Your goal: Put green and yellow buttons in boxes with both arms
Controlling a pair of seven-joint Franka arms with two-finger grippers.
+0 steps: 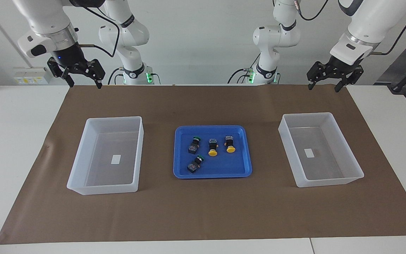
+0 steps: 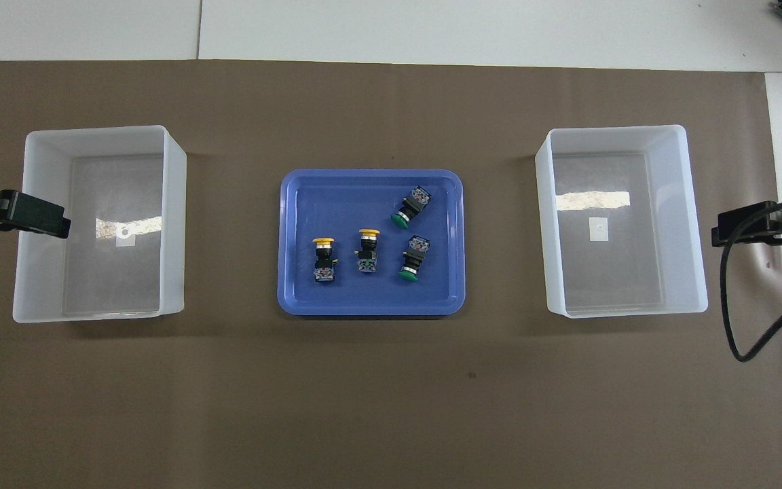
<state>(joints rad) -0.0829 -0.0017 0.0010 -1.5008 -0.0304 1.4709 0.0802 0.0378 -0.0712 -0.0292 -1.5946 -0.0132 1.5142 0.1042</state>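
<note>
Brown paper covers the white table. Four black-bodied push buttons, two green-capped and two yellow-capped, lie in a shallow blue tray between two translucent white plastic tubs, each holding a blank white label. Left gripper and right gripper hang raised, fingers spread, holding nothing.

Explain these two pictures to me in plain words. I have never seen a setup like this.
Two white robot arms stand at a table, each ending in a black two-finger gripper. One picture looks at them from across the table; the other looks steeply down from above their own end.

The left gripper and the right gripper both hang open in the air near the robots' edge of the brown mat, holding nothing.

In the middle lies a blue tray with four push-buttons on their sides: two yellow-capped and two green-capped. At each end stands a white tub, holding only a small label.
</note>
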